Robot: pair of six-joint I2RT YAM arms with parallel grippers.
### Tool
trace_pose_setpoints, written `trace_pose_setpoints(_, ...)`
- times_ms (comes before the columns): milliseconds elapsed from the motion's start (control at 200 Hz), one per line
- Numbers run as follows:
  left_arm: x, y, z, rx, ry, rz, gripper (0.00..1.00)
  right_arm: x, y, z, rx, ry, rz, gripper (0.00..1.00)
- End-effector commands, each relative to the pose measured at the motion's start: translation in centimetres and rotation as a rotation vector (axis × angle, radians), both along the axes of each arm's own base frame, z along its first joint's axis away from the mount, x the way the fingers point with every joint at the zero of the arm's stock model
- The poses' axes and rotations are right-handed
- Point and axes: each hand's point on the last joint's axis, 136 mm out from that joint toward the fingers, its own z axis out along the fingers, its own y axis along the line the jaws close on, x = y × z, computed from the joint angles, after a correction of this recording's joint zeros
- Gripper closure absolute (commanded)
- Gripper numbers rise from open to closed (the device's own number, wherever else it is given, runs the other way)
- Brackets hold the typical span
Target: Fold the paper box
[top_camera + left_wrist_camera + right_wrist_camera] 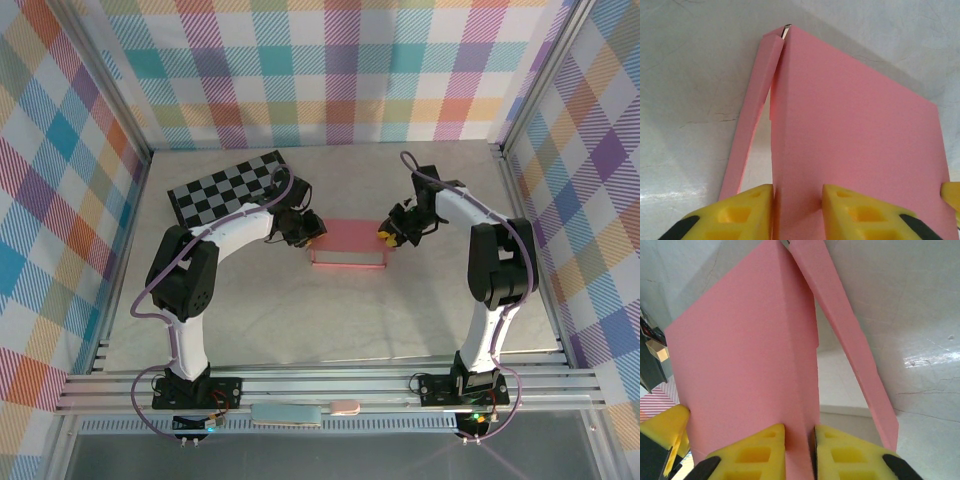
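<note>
The pink paper box (350, 240) lies in the middle of the table, partly folded, held at its right short end. My left gripper (308, 228) is part open at its left end; in the left wrist view the yellow fingers (740, 215) straddle a raised pink fold of the paper box (855, 125), and a long narrow flap (752, 115) stands apart on the left. My right gripper (388, 234) is shut on the right end; its fingers (755, 455) pinch a thin pink wall of the paper box (740, 355), with a long flap (850, 335) hanging loose to the right.
A black-and-grey checkered board (228, 187) lies at the back left, just behind the left arm. Plaid walls enclose the table on three sides. Aluminium rails (330, 385) run along the near edge.
</note>
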Motion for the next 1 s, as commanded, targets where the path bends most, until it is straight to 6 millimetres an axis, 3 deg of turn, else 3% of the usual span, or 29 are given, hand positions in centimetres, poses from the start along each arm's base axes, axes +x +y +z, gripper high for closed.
trace_pose_setpoints(0,-1.5,0.2,-0.7,0.030,0.037,-0.044,0.68,-0.1,0.1,0.6,0.000,-0.020,0.004,0.84)
trace_pose_setpoints(190,-2.2,1.2,-0.8,0.092,0.044,-0.079,0.60,-1.0,-1.0,-0.2,-0.077,-0.013,0.046,0.80)
trace_pose_setpoints(365,-2.2,1.6,-0.9,0.100,0.040,-0.088,0.60,-1.6,-1.5,-0.7,-0.111,-0.010,0.074,0.78)
trace_pose_setpoints(655,-2.2,1.6,-0.2,0.099,0.020,-0.112,0.60,-1.8,-2.2,0.7,-0.151,-0.047,0.099,0.70)
trace_pose_setpoints(800,-2.3,1.5,0.3,0.079,0.006,-0.123,0.55,-2.1,-2.4,1.4,-0.159,-0.066,0.122,0.63)
trace_pose_setpoints(995,-2.5,1.6,0.4,0.055,0.010,-0.148,0.52,-2.9,-1.9,1.0,-0.120,-0.066,0.147,0.60)
